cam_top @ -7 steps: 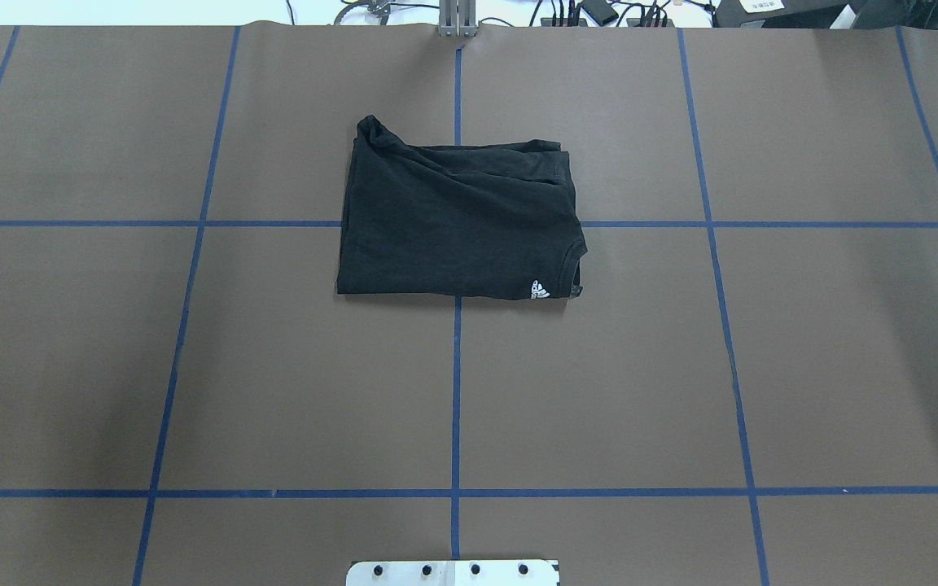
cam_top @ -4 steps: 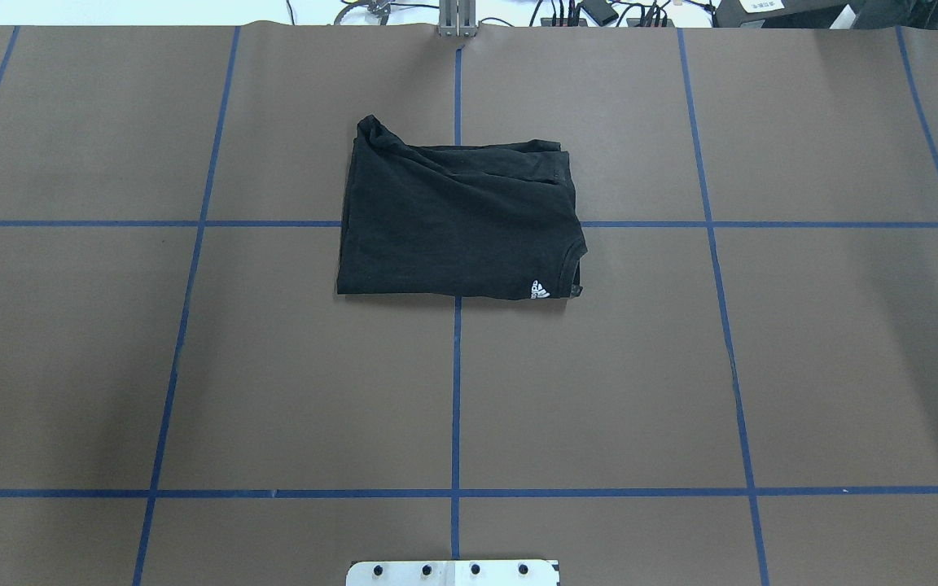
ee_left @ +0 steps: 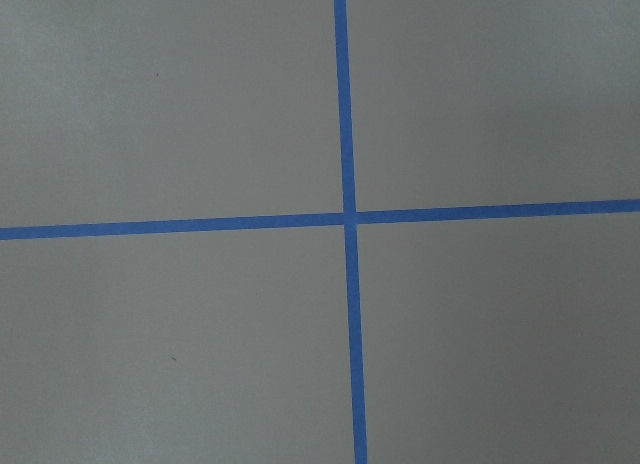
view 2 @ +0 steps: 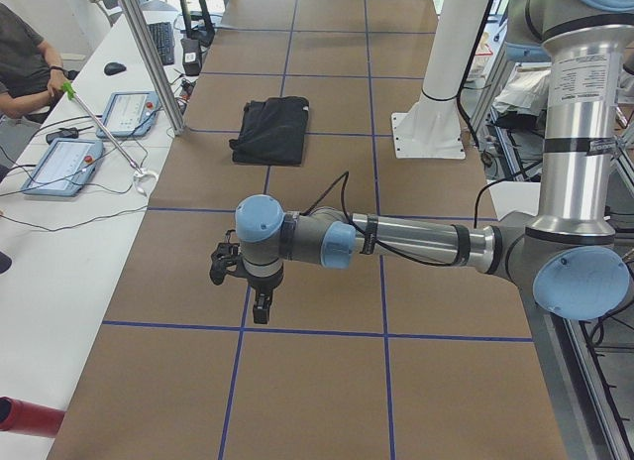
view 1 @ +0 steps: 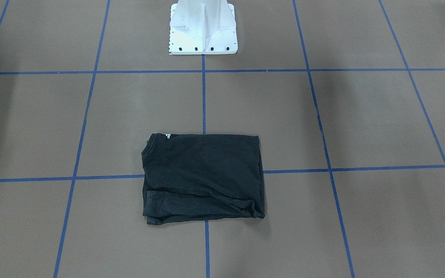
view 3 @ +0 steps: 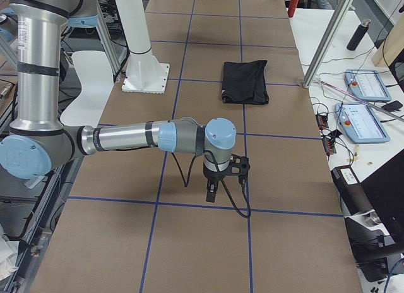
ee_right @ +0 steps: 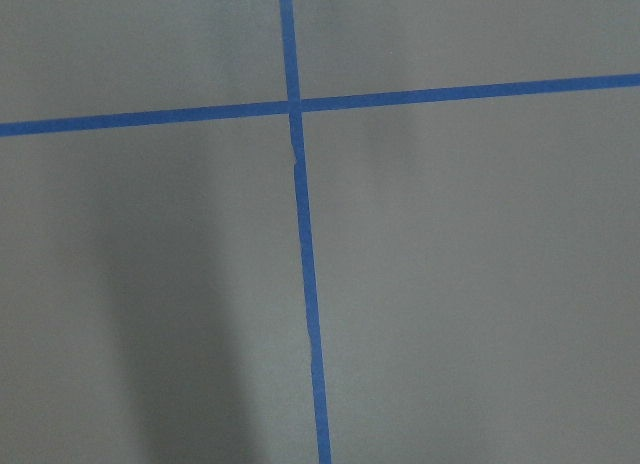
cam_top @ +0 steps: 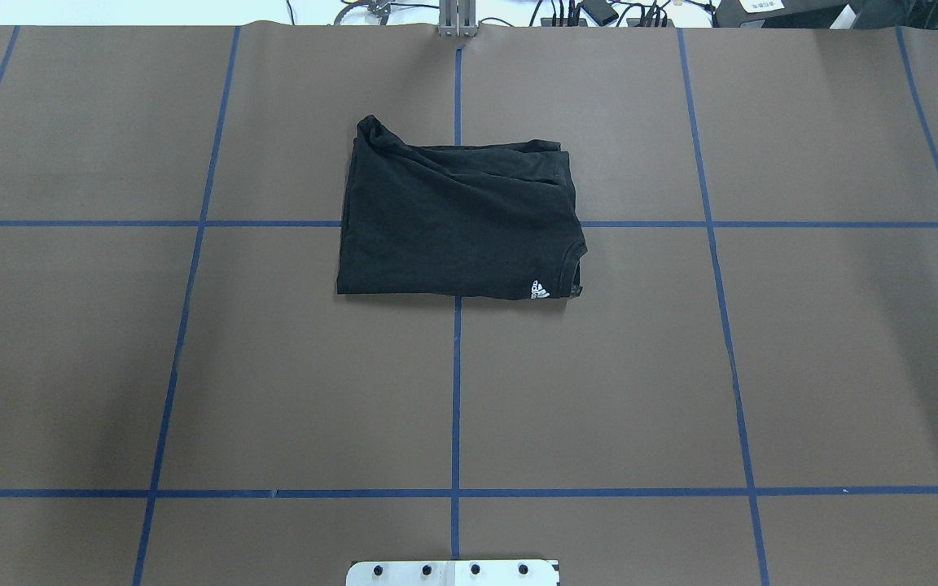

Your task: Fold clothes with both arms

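Folding looks finished: the shirt [cam_top: 457, 220] lies in a compact rectangle straight out from the base [cam_top: 453, 572], while the left gripper [view 2: 260, 309] and right gripper [view 3: 211, 193] hang wide of the base holding no cloth, their opening impossible to tell, so the next move is likely just parking.

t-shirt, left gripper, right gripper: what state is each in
T-shirt: folded into a rectangle, flat on the table, nothing touching it
left gripper: over bare table, away from the T-shirt; open or shut cannot tell
right gripper: over bare table, away from the T-shirt; open or shut cannot tell
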`<control>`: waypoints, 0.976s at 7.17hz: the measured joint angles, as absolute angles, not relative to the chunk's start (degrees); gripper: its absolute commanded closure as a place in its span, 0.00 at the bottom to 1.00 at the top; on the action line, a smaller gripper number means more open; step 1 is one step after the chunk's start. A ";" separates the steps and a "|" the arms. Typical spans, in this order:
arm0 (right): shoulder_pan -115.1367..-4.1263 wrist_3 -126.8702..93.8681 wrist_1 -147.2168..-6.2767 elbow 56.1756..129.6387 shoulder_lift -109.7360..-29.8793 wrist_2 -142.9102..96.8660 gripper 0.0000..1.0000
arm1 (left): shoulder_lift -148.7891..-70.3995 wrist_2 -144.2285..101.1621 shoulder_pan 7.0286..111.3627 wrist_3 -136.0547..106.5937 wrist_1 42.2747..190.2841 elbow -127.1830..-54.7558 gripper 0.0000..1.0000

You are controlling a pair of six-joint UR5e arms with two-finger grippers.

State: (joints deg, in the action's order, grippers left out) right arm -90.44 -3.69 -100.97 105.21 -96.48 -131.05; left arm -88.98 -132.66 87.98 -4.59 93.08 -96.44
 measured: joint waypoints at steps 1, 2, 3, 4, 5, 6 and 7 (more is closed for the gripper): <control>-90.44 -3.69 -100.98 105.21 -96.32 -131.18 0.00 | -88.92 -132.62 87.98 -4.58 93.08 -96.45 0.00; -90.44 -3.69 -100.99 105.22 -96.25 -131.32 0.00 | -88.93 -132.46 87.98 -4.55 93.08 -96.44 0.00; -90.44 -3.69 -100.99 105.25 -96.26 -131.58 0.00 | -89.00 -131.97 87.92 -4.51 93.08 -96.43 0.00; -90.44 -3.69 -100.97 105.24 -96.27 -131.83 0.00 | -89.11 -131.16 87.87 -4.49 93.10 -96.39 0.00; -90.42 -3.69 -100.93 105.02 -96.13 -131.90 0.00 | -89.31 -130.49 87.80 -4.47 93.13 -96.33 0.00; -90.38 -3.69 -100.91 104.28 -95.58 -131.92 0.00 | -89.74 -130.15 87.73 -4.43 93.18 -96.12 0.00; -90.37 -3.69 -100.90 103.04 -94.65 -131.90 0.00 | -90.48 -129.75 87.65 -4.36 93.20 -95.81 0.00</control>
